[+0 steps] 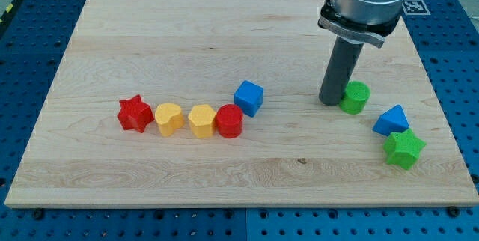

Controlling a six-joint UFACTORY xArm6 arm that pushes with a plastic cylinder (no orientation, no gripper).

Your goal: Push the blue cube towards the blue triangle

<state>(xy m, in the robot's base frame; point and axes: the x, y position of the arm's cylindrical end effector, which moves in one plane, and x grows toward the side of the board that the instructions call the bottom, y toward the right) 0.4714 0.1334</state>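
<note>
Eight small blocks are seen on the wooden bench (150, 31); none is held in any container. No jaws are carried by the end effector: it is a plain dark rod, so nothing is gripped and no opening can be told. My tip (331, 102) is planted on the bench, with the green cylinder (356, 97) just beside it on the view's right, apparently touching. The blue cube (249, 97) is found well to the view's left of the tip, at about the same height in the view, and apart from it. The blue triangle (391, 120) is placed lower and to the view's right of the tip, beyond the green cylinder, with the green star (405, 150) touching it from below. A curved row is formed left of the tip: red cylinder (230, 121) touching the blue cube, then yellow hexagon (201, 120), yellow heart (169, 118) and red star (135, 114). Bare board is seen between the tip and the blue cube. The blue triangle and green star are close to the bench's right edge.
</note>
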